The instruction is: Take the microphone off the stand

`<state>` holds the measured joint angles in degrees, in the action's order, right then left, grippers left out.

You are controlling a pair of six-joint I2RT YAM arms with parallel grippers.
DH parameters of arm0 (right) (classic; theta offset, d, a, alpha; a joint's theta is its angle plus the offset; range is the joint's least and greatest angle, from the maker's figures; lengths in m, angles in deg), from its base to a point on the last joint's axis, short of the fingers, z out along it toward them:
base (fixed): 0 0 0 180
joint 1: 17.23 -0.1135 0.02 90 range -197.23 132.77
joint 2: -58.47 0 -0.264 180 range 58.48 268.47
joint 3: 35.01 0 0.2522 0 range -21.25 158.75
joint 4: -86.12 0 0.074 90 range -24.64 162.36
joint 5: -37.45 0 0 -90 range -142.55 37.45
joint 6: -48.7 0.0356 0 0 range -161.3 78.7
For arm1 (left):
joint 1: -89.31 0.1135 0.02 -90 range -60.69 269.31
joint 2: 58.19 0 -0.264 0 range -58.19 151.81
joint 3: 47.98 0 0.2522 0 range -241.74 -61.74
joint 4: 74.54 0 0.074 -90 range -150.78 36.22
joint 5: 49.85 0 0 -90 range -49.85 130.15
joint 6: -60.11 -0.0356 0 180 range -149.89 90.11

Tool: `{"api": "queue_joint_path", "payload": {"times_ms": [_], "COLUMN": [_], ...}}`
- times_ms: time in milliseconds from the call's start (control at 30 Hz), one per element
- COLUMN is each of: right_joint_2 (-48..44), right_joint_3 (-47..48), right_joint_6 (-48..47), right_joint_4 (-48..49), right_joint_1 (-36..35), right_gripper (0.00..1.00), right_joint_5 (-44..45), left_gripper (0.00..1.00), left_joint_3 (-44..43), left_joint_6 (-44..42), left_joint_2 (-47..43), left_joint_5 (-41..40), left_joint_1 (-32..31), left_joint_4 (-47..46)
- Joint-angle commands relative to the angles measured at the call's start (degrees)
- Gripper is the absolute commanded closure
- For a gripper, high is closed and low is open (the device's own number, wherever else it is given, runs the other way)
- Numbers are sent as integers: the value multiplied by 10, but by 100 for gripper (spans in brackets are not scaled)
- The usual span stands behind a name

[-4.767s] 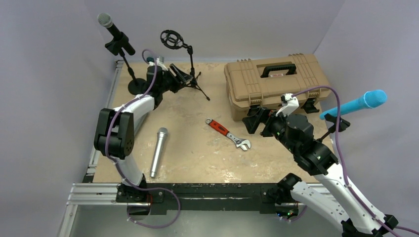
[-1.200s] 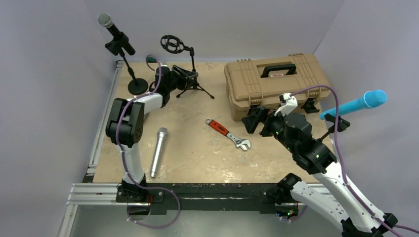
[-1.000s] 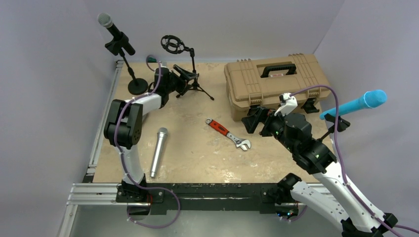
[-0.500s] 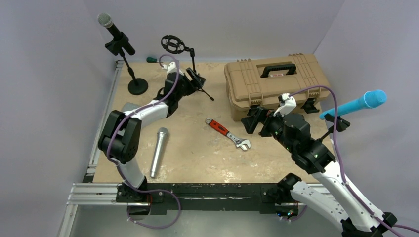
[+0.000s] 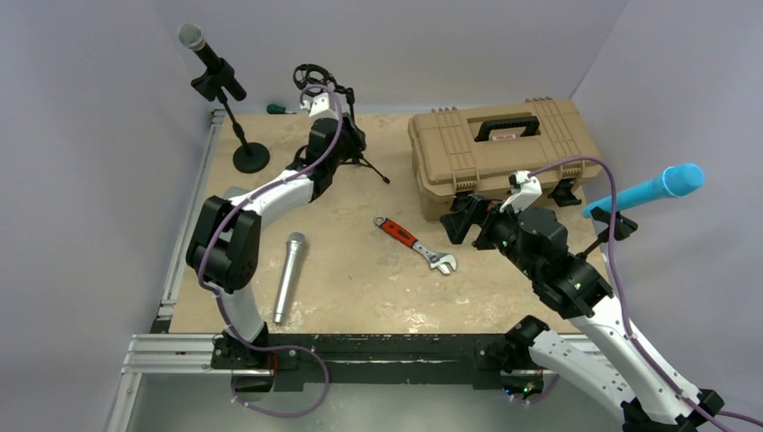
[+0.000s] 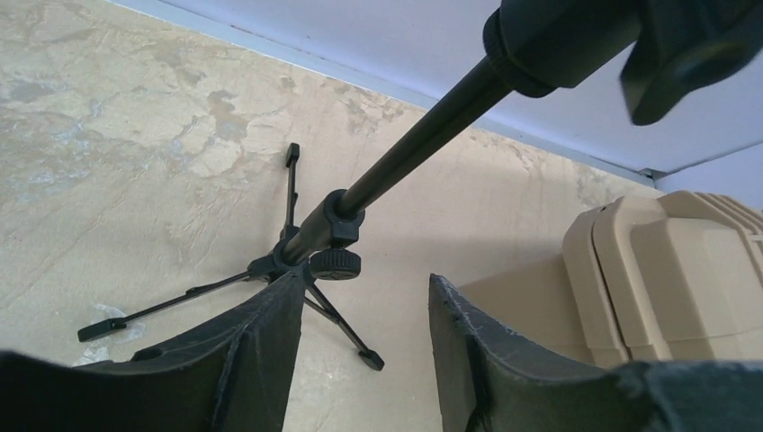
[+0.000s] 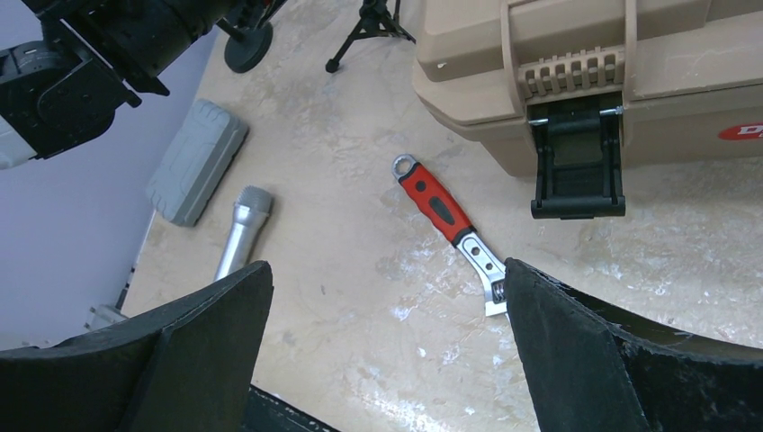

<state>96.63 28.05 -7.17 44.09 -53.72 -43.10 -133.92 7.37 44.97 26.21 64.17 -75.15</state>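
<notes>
Gripping state, left: left gripper (image 6: 364,281) released; its two fingers stand partly apart with nothing between them.
Left gripper position: raised over the far side of the table (image 5: 360,288), just beside the tripod stand (image 6: 328,232). In the wrist view the stand's hub and knob show past the fingertips, untouched.
Tripod stand: upright on three legs, with its shock-mount ring (image 5: 304,72) at the top, partly hidden by the left wrist.
Gripping state, right: right gripper (image 7: 387,270) released, jaws spread wide, holding nothing.
Right gripper position: hanging above the table at the near front of the toolbox (image 5: 504,148); the wrench (image 7: 441,209) lies on the table below the finger gap.
Black microphone (image 5: 209,56): clipped at a tilt, head up and to the left, in the round-base stand (image 5: 250,157) at the far left corner. It is apart from both grippers.
Blue microphone (image 5: 650,189): tilted in the clip of the right stand (image 5: 617,225) at the right edge, behind the right arm. The stand's base is hidden.
Silver microphone (image 5: 288,274): lying flat on the table beside the left arm, head toward the far side, near the grey case (image 7: 196,160).
Toolbox: lid down, handle flat on the lid.
</notes>
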Motion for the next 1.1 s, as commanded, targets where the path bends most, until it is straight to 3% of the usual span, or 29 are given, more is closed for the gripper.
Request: {"api": "queue_joint_path", "payload": {"times_ms": [0, 900, 1000, 1067], "right_joint_2": [-5, -10, -10, -9], "right_joint_3": [4, 5, 5, 5], "right_joint_6": [4, 4, 3, 3], "right_joint_4": [13, 8, 8, 9], "right_joint_1": [-3, -3, -3, -3], "right_gripper": [1, 1, 1, 1], "right_joint_5": [6, 11, 11, 10], "left_gripper": [51, 71, 72, 67], "left_joint_3": [-30, -108, -115, -119], "left_joint_6": [-33, -86, -86, -86], "left_joint_2": [18, 74, 79, 80], "left_joint_5": [-6, -40, -48, -54], "left_joint_1": [0, -12, -11, -11], "left_joint_4": [-1, 59, 70, 77]}}
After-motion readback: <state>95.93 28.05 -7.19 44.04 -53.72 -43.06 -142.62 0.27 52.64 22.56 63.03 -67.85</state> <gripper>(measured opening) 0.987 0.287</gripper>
